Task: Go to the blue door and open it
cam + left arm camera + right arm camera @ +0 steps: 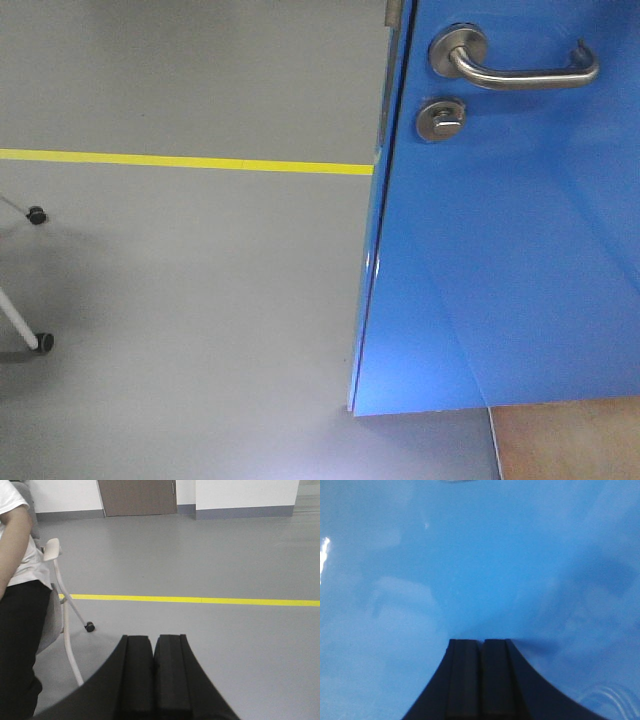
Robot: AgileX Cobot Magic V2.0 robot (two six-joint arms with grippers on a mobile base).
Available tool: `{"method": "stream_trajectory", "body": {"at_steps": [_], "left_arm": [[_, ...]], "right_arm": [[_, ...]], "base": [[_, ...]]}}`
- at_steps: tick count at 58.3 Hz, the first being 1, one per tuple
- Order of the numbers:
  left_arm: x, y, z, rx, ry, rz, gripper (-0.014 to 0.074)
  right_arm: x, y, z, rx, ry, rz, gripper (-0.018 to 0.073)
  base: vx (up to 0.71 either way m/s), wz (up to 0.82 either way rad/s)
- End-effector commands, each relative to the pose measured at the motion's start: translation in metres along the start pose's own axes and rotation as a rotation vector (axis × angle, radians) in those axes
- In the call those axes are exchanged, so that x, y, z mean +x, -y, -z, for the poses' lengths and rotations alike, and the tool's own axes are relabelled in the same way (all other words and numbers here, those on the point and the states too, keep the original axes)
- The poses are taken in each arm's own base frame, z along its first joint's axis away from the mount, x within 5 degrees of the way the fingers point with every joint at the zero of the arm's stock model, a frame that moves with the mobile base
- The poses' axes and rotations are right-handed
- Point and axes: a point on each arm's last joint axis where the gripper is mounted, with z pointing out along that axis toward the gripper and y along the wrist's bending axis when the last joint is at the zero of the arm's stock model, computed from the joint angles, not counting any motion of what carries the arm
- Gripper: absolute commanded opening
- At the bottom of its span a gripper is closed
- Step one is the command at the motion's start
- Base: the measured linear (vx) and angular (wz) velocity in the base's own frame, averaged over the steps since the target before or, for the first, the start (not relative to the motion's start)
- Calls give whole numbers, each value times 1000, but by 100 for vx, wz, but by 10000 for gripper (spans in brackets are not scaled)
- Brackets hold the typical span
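The blue door [510,250] fills the right half of the front view, glossy, its free edge [375,250] swung away from the frame so grey floor shows past it. Its silver lever handle [520,68] sits at the top, with the round silver lock [440,120] just below. Neither gripper shows in the front view. My right gripper [481,641] is shut and empty, its tips right at the blue door panel [470,555], which fills that view. My left gripper [153,637] is shut and empty, pointing out over open grey floor.
A yellow floor line [185,160] crosses the grey floor; it also shows in the left wrist view [200,600]. A person in black trousers [17,645] stands by a white wheeled chair [70,630] at left. Chair casters [40,342] show at the front view's left edge. A brown door [137,497] is far off.
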Motion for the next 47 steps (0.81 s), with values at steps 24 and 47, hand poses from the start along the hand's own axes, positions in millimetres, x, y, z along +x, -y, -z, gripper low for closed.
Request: {"method": "stream_trajectory", "body": {"at_steps": [24, 47], "left_arm": [[-7, 0, 1, 4, 98, 6, 70], [-7, 0, 1, 4, 98, 6, 70]], "right_arm": [[-10, -12, 5, -29, 78, 6, 2], [-9, 5, -12, 17, 55, -13, 2]], "base": [[24, 0], [2, 0]]}}
